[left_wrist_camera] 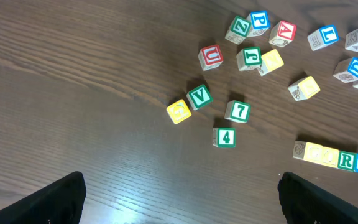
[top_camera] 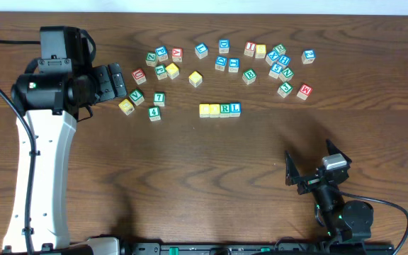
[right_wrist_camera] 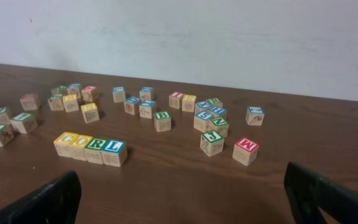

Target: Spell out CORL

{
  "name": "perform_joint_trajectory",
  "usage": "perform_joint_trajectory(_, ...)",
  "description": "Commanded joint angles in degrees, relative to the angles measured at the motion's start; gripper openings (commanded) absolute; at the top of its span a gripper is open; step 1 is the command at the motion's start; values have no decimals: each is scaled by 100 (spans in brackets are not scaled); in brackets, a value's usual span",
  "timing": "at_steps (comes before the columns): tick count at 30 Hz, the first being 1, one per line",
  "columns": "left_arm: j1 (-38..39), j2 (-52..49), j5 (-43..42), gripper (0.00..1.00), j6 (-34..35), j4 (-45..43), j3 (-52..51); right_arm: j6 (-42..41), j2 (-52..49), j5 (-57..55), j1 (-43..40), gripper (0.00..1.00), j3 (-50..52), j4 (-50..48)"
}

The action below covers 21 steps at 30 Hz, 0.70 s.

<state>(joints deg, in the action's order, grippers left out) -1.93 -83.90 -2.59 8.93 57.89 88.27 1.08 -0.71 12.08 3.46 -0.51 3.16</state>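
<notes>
CORL row [top_camera: 219,109] on the middle of the table [top_camera: 190,177]: four cubes touching in one straight line, gripped by neither arm. Along the table's near-left side, the left arm [top_camera: 41,163], its left gripper [top_camera: 119,81] spread wide and empty, well apart from the row on the row's left. Near the front edge, the right gripper [top_camera: 312,161], likewise gaping and empty, with the row well ahead and to its left. Behind the row, scattered cubes [top_camera: 248,76]. In line, left to right: yellow C [top_camera: 205,110], yellow O [top_camera: 214,110], green R [top_camera: 224,109], blue L [top_camera: 235,108].
</notes>
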Motion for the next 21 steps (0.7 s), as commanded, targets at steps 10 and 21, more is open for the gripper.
perform_joint_trajectory(10, -26, -31, 90, 97, -57, 7, 85, -39, 39, 48, -4, 99, 20, 7)
perform_joint_trajectory(21, -24, 581, 142, 97, -57, 15, -4, -39, 39, 48, -4, 99, 20, 7)
